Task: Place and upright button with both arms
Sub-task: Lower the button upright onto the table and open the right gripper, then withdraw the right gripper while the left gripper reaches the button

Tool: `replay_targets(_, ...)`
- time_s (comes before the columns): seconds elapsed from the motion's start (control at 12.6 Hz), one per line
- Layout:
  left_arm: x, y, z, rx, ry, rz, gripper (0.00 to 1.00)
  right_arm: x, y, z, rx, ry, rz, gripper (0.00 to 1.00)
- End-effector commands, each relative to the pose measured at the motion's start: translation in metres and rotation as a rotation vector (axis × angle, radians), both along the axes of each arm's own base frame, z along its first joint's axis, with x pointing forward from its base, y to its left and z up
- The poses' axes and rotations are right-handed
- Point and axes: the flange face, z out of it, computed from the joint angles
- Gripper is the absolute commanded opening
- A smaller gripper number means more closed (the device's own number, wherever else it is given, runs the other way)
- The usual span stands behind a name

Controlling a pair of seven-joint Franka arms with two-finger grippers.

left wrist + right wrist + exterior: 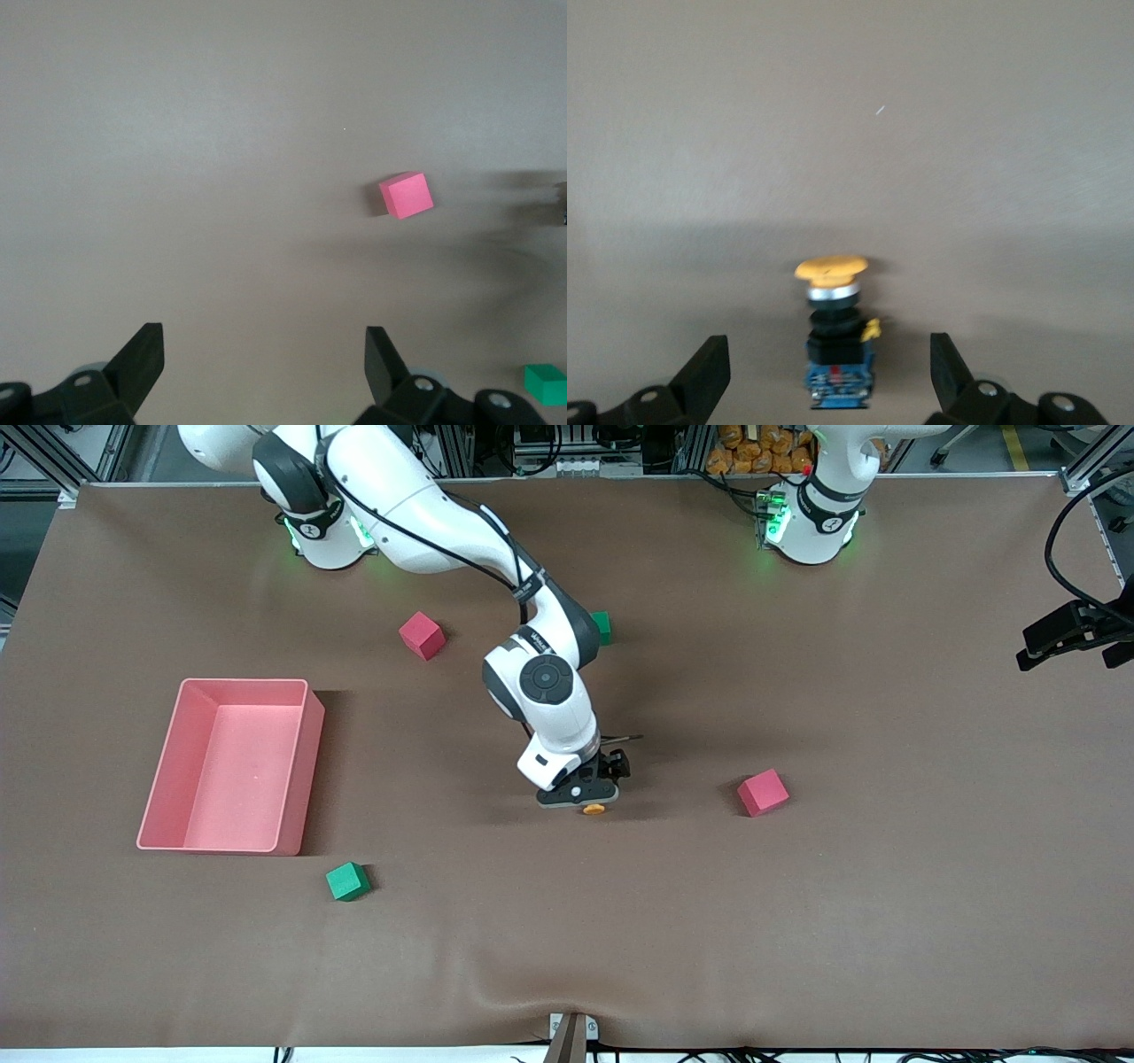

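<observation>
Right gripper [592, 795] sits low mid-bench, jaws spread, nothing gripped; the button [833, 332] lies between them on the bench [797, 921]. Left gripper [264, 367] waits high above the bench, jaws released too.

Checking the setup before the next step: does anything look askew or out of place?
Nothing stands out. The button lies on its side on the table between the right gripper's open jaws, orange cap showing. The cubes and pink bin sit undisturbed.
</observation>
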Motion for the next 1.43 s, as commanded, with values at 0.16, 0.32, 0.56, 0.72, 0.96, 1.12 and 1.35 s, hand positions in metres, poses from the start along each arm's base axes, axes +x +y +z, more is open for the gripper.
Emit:
replay_targets(0.16, 0.0, -0.005, 0.002, -0.012, 0.007, -0.028, 1.0, 0.057, -0.095, 0.079, -0.021, 0.066, -0.049, 1.0)
replay_targets(0.32, 0.002, -0.009, -0.001, -0.01, 0.014, -0.037, 1.0, 0.079, -0.14, 0.119, 0.02, 0.073, -0.097, 1.0)
replay_targets(0.56, 0.016, -0.019, -0.027, -0.012, 0.058, -0.046, 1.0, 0.111, -0.225, 0.177, 0.172, 0.109, -0.208, 1.0)
replay_targets(0.72, 0.022, -0.042, -0.039, -0.012, 0.075, -0.075, 1.0, 0.123, -0.272, 0.192, 0.25, 0.154, -0.281, 1.0)
replay_targets(0.96, 0.029, -0.089, -0.062, -0.011, 0.115, -0.049, 1.0, 0.134, -0.323, 0.215, 0.382, 0.191, -0.39, 1.0)
replay_targets(1.12, 0.033, -0.126, -0.08, -0.001, 0.138, -0.069, 1.0, 0.14, -0.349, 0.219, 0.417, 0.192, -0.434, 1.0)
replay_targets(1.35, 0.037, -0.206, -0.12, 0.007, 0.161, -0.067, 1.0, 0.142, -0.364, 0.224, 0.44, 0.211, -0.496, 1.0)
